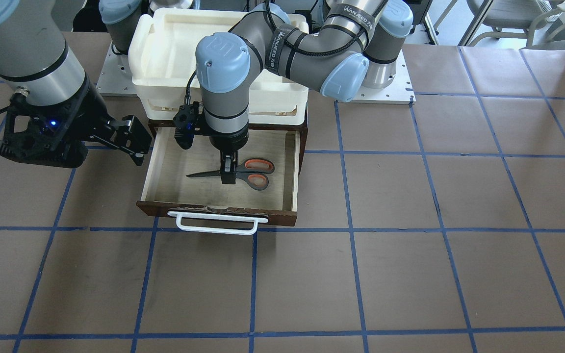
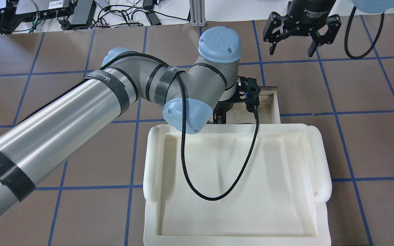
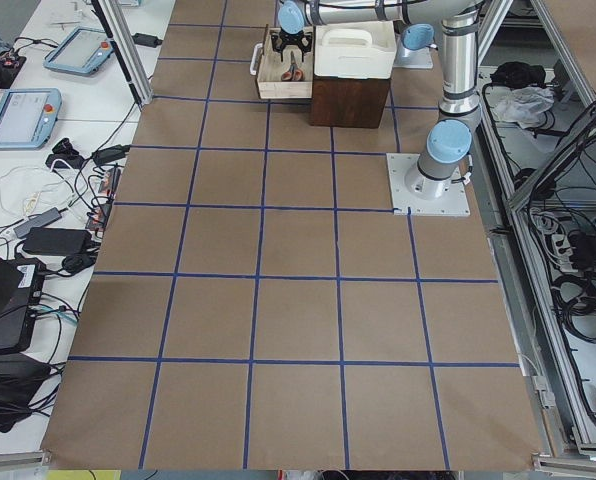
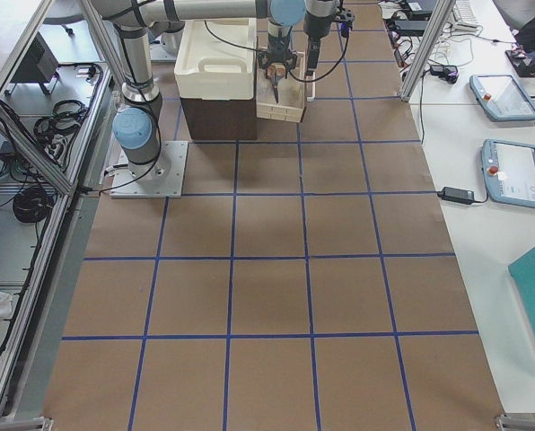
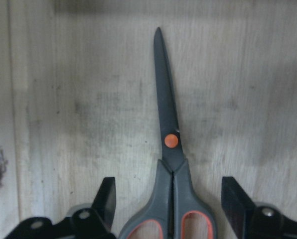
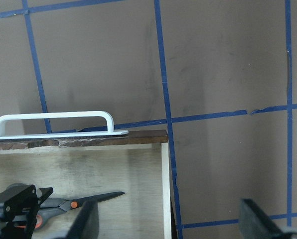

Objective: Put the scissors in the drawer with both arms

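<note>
The scissors [image 1: 250, 172] lie flat on the pale floor of the open drawer [image 1: 169, 171], blades pointing to the view's left. My left gripper [image 1: 227, 175] reaches straight down into the drawer. In the left wrist view its fingers [image 5: 106, 199] stand open on either side of the scissors [image 5: 171, 149], apart from the handles. My right gripper [image 1: 138, 139] is open and empty, hovering beside the drawer's side wall. In its wrist view the drawer's white handle [image 6: 54, 119] and the scissors [image 6: 83, 201] show.
A cream-white plastic tub [image 1: 174, 54] sits on the cabinet above the drawer [image 2: 275, 102] and fills the near middle of the overhead view [image 2: 238, 191]. Brown table paper with blue tape lines [image 1: 410, 245] lies around.
</note>
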Robot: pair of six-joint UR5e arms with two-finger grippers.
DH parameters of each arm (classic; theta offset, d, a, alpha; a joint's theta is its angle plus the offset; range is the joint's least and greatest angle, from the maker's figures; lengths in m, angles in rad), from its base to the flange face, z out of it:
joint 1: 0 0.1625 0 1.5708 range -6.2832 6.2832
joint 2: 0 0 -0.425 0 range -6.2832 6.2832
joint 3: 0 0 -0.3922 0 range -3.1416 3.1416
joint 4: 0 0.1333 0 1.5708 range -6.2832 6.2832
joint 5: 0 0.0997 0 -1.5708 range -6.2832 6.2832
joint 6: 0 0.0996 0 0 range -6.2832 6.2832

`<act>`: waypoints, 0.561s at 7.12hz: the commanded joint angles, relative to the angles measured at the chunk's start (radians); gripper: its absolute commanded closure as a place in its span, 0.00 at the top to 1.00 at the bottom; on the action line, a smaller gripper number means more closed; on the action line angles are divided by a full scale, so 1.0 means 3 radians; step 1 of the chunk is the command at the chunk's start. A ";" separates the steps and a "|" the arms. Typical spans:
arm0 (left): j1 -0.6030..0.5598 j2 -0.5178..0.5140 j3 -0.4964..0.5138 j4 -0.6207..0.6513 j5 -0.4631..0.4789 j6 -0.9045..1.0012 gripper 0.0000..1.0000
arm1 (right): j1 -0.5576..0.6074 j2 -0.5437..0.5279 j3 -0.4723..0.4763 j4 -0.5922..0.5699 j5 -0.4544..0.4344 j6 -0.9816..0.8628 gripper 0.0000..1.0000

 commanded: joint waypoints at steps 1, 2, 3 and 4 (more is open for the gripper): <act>0.0077 0.0193 0.0104 -0.0005 -0.0004 -0.0004 0.78 | 0.0005 -0.0019 -0.0003 0.0044 0.0000 0.0001 1.00; 0.0214 0.0270 0.0155 -0.0025 0.0001 -0.0004 0.78 | 0.0020 -0.0024 -0.0003 0.0059 -0.0005 0.0046 1.00; 0.0383 0.0367 0.0181 -0.0102 0.0006 -0.0009 0.78 | 0.0020 -0.0024 -0.0003 0.0054 -0.0005 0.0042 1.00; 0.0541 0.0469 0.0187 -0.0305 -0.0009 -0.0014 0.83 | 0.0020 -0.0024 -0.0003 0.0064 0.0000 0.0036 1.00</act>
